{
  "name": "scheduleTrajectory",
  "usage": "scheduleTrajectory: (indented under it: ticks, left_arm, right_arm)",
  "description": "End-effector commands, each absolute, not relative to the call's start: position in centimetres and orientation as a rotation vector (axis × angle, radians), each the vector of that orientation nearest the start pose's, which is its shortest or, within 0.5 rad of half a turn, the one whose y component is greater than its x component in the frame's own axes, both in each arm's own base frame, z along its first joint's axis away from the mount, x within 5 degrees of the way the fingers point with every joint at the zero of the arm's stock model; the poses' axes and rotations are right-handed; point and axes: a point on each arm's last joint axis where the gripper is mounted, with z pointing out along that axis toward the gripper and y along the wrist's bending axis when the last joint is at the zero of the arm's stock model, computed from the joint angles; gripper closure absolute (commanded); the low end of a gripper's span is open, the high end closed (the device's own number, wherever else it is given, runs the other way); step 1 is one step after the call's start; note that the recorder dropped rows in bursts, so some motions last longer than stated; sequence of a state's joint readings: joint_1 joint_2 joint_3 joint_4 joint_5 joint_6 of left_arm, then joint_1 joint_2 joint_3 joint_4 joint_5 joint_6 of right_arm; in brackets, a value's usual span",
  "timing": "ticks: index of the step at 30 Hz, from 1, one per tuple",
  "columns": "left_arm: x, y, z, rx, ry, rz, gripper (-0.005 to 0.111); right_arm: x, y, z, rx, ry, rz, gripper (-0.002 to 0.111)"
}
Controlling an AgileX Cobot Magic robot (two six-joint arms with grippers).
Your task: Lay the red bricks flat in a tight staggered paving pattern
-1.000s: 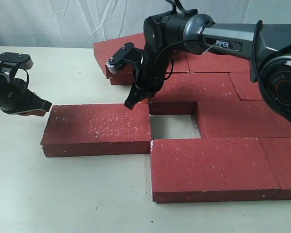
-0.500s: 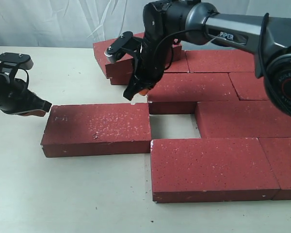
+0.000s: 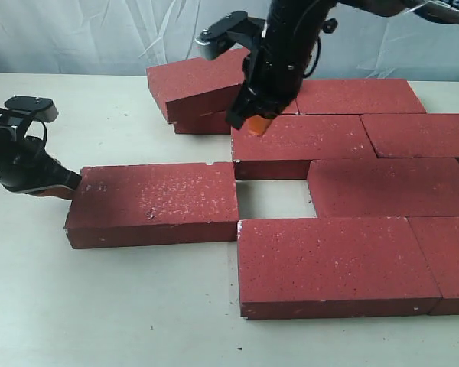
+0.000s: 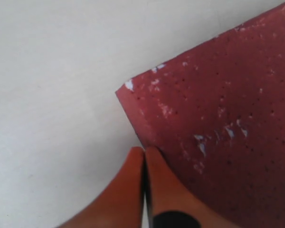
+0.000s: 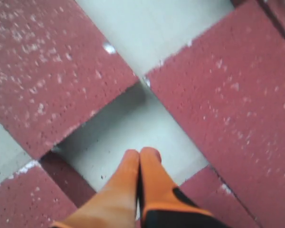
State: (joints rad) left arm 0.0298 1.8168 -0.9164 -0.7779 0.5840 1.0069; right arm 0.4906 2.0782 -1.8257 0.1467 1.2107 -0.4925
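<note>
The red bricks lie flat in staggered rows on the pale table, around a square gap of bare tabletop. A loose brick sits left of that gap; a tilted brick leans on its neighbour at the back. The left gripper, fingertips pressed together, seems to touch the loose brick's outer end (near a corner). The right gripper, tips together too, hangs above the rows
</note>
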Motion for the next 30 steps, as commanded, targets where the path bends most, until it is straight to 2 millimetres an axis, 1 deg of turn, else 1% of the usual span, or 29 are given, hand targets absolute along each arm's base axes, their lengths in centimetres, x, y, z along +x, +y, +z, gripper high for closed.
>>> scheduleTrajectory:
  ticks: [1, 5, 8, 9, 11, 14, 20, 23, 26, 29, 30]
  left_arm:
    - [31.9, -2.7, 14.2, 0.479, 2.69, -0.482, 0.107]
    - [32.0, -2.8, 14.2, 0.462, 2.686, -0.497, 0.107]
    - [31.9, -2.9, 14.2, 0.465, 2.686, -0.498, 0.107]
    - [31.9, -2.9, 14.2, 0.463, 2.686, -0.502, 0.107]
    - [31.9, -2.9, 14.3, 0.457, 2.685, -0.506, 0.107]
    - [32.0, -3.1, 14.3, 0.43, 2.68, -0.536, 0.107]
    - [31.9, -3.3, 14.4, 0.442, 2.675, -0.578, 0.107]
    - [31.7, -3.9, 14.2, 0.48, 2.683, -0.599, 0.107]
    - [31.6, -4.9, 13.5, 0.539, 2.693, -0.608, 0.107]
    - [31.8, -5.6, 13.3, 0.56, 2.679, -0.568, 0.107]
    - [31.9, -5.6, 13.3, 0.549, 2.675, -0.562, 0.107]
  right_arm:
    - [37.1, 18.7, 22.3, -1.266, 2.769, 0.294, 0.109]
    - [36.3, 17.0, 19.7, -1.194, 2.786, 0.286, 0.109]
    - [35.7, 16.7, 18.2, -1.205, 2.745, 0.276, 0.109]
    - [35.5, 16.6, 17.9, -1.234, 2.726, 0.272, 0.109]
    - [35.4, 16.6, 17.7, -1.263, 2.696, 0.268, 0.109]
    - [35.5, 16.6, 17.7, -1.257, 2.691, 0.27, 0.109]
    - [35.7, 16.8, 17.8, -1.231, 2.67, 0.285, 0.109]
    - [35.7, 16.9, 17.8, -1.229, 2.668, 0.291, 0.109]
    - [35.7, 17.0, 17.8, -1.218, 2.67, 0.307, 0.109]
    - [35.7, 17.0, 17.9, -1.219, 2.666, 0.311, 0.109]
    - [35.7, 17.0, 17.9, -1.221, 2.665, 0.311, 0.109]
